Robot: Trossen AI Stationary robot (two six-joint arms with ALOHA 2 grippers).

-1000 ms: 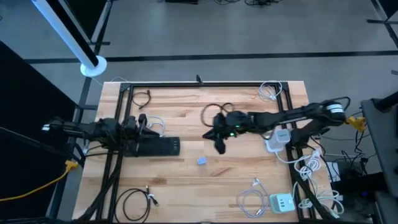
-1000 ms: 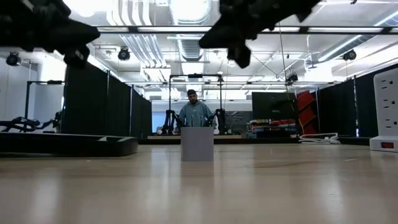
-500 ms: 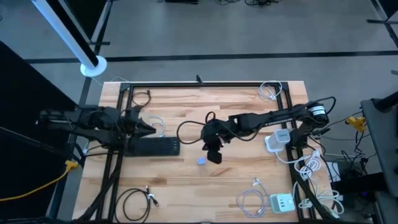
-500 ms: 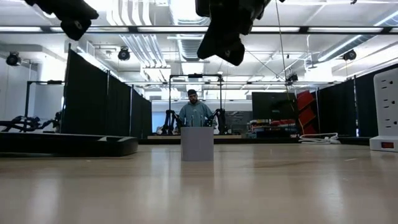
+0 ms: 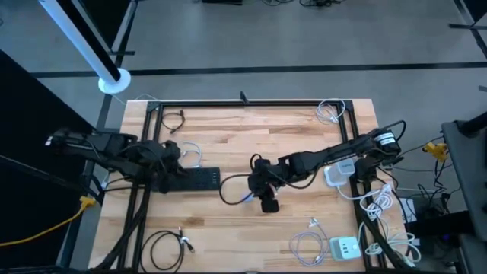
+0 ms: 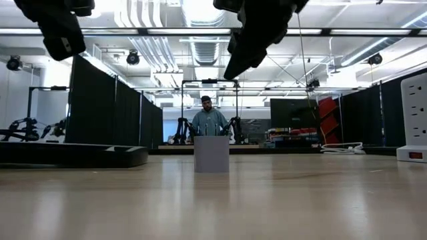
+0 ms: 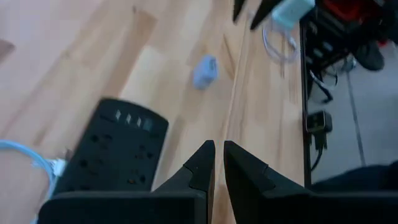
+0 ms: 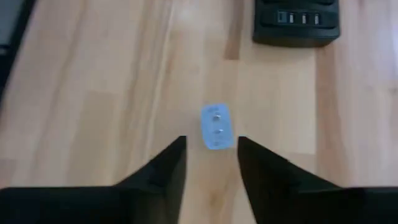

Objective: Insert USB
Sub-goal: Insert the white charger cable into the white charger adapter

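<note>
Fingers of the right gripper (image 8: 211,149) stand spread above the small blue USB charger (image 8: 216,127) mid-table, partly hidden from overhead. Left gripper (image 7: 217,158), nearly pressed together, hovers over the black power strip (image 7: 115,155).

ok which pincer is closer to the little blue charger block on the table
The right pincer: it hangs open just over the blue charger block. The left pincer, shut, is over the black power strip, well away from the block.

A pale blue adapter (image 8: 217,126) and black power strip (image 8: 296,22) lie on light striped wood (image 8: 93,93).
</note>
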